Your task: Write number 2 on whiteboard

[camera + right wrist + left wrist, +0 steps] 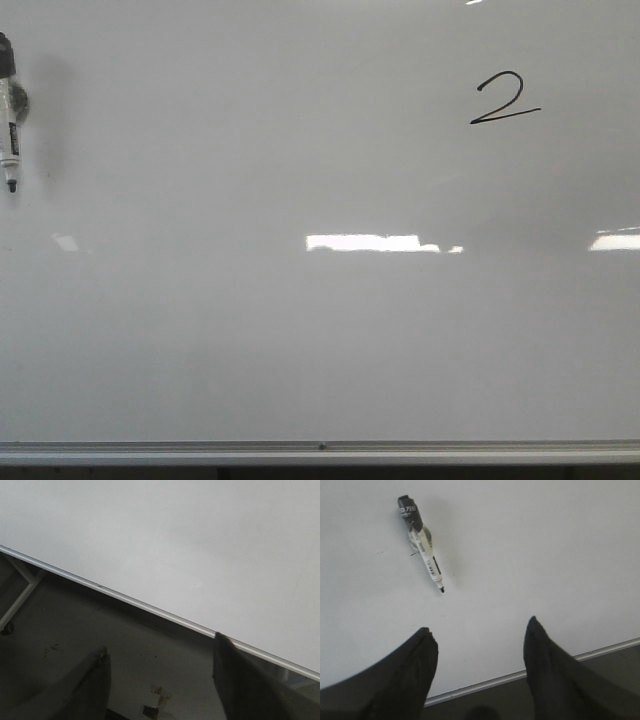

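The whiteboard (300,330) fills the front view, its silver frame edge along the bottom. A thin black number 2 (503,98) is drawn on it at the upper right. A marker (9,118) with a black cap end and white barrel lies on the board at the far left; it also shows in the left wrist view (421,542), tip bare. My left gripper (480,630) is open and empty, over the board near its frame edge, apart from the marker. My right gripper (160,650) is open and empty, over the dark floor beside the board's edge (150,611).
Bright rectangular light reflections (365,242) lie across the board's middle. Below the frame edge (520,676) is dark floor (75,625), with a white stand leg (22,592) and small bits of debris (150,710).
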You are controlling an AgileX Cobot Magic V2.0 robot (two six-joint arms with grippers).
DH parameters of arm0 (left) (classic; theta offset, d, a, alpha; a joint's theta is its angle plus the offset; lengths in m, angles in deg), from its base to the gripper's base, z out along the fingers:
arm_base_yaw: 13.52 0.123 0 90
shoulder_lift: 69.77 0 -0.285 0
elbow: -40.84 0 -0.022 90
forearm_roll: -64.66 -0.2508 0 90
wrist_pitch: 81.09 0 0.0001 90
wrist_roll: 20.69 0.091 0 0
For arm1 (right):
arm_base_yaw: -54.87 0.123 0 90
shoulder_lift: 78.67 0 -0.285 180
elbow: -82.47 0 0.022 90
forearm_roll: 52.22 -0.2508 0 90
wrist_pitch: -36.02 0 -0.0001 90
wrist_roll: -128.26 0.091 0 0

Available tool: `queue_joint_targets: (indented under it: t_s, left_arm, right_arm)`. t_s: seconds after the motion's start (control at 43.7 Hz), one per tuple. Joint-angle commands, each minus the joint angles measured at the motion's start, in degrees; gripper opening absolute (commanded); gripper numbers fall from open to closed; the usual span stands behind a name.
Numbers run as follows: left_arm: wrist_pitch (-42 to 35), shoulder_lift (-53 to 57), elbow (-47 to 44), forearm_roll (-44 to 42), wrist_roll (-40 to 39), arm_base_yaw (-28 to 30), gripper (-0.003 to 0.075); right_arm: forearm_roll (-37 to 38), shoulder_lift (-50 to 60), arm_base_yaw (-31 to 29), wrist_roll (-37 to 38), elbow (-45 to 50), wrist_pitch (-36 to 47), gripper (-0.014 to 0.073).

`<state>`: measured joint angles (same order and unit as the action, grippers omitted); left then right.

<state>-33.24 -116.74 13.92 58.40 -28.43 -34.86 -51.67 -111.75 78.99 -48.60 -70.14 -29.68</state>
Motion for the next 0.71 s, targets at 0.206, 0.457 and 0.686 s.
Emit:
queue_joint_targets:
  t_s: [0.206,0.457,0.686]
  left_arm:
    - [-2.68,3.72,1.97,1.72,0.01,-1.03,0.0388]
    - [-2.68,3.72,1.97,1.72,-0.51,-1.03,0.0234]
    - [-2.68,3.72,1.97,1.72,-0.51,-1.03,-0.0019]
  right_arm:
    - [1.15,-0.14,-0.45,0.22,-1.81,3.88,0.0465]
    - [1.15,-0.14,-0.45,0.22,-1.81,3.93,0.0147]
    - [1.15,-0.14,-0.45,0.22,-1.81,4.0,-0.0069]
